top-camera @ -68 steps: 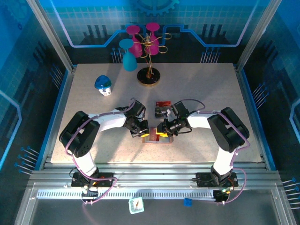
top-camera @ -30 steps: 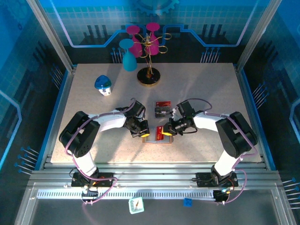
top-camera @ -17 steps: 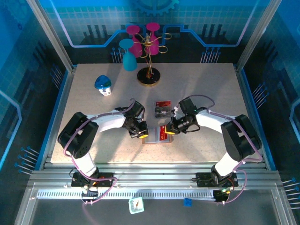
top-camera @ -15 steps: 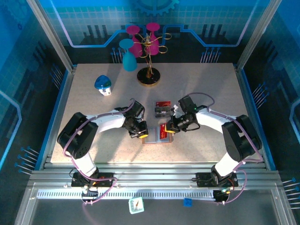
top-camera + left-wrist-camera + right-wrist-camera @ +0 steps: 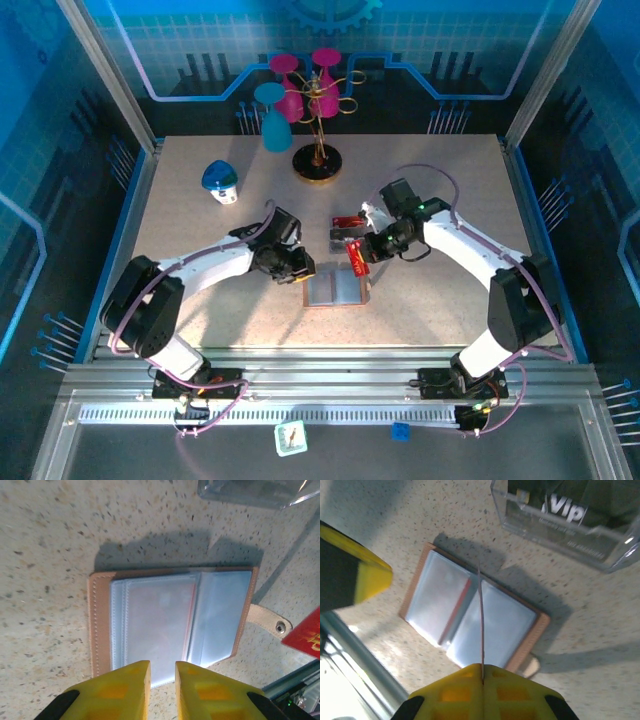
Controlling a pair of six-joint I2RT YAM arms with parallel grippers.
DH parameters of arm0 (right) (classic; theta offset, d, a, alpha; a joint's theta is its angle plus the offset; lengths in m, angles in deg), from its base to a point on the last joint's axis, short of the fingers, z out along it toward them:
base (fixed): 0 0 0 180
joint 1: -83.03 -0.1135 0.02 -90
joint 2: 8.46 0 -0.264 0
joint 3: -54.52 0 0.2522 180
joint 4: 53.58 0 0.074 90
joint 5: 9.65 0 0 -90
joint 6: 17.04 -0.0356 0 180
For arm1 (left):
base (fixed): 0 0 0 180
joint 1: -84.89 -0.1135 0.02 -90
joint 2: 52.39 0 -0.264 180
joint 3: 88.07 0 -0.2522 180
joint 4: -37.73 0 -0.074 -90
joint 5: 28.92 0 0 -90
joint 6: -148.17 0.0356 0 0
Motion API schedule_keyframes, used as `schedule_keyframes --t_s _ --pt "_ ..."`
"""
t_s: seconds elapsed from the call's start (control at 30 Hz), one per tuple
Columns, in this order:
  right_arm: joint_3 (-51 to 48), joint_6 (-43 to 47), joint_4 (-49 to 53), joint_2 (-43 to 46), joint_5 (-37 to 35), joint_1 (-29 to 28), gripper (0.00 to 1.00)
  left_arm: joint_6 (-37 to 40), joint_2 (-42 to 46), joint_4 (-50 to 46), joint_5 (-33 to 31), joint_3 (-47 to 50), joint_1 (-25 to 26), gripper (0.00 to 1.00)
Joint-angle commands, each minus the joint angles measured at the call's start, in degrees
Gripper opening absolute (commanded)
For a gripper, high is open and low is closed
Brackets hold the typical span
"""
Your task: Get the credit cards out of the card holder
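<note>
1. The card holder (image 5: 335,289) lies open and flat on the tabletop (image 5: 450,300), nearest the arm bases. Its grey-blue sleeves face up and its snap strap sticks out to 1 side.
2. The sleeves look mostly bare. In the left wrist view a thin reddish edge runs along the middle sleeve, and I cannot tell whether that is another card or only trim.
3. The left end effector (image 5: 161,685) hangs over the holder's edge. Its yellow fingers are slightly parted with nothing between them, and contact with the leather cannot be judged.
4. Just beyond the holder, the right end effector (image 5: 362,250) is pressed together on 1 red card (image 5: 353,255). The card is lifted clear of the sleeves, and the right wrist view shows it edge-on above the open holder.
5. Farther back, just beside that card, sits a clear plastic box (image 5: 347,231) holding at least 1 dark card with pale lettering.
6. Judged from this, the task is well along: the red card is out but not yet set down. What is left is to place it, most likely at the box, and then check the middle sleeve for a last card.
</note>
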Motion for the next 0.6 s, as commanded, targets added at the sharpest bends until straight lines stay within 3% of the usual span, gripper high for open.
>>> schedule_keyframes --t_s 0.0,0.23,0.57 --pt "2.59 12.65 6.66 2.15 -6.51 -0.56 0.0 0.64 2.53 0.81 -1.71 2.38 -1.72 0.21" --pt "5.88 27.43 7.7 3.46 -9.46 -0.65 0.0 -0.07 5.45 2.7 -0.63 5.82 -5.13 0.21" --pt "16.55 46.03 16.06 -3.16 -15.6 -1.09 0.0 -0.59 7.56 3.66 -0.29 8.48 -6.53 0.21"
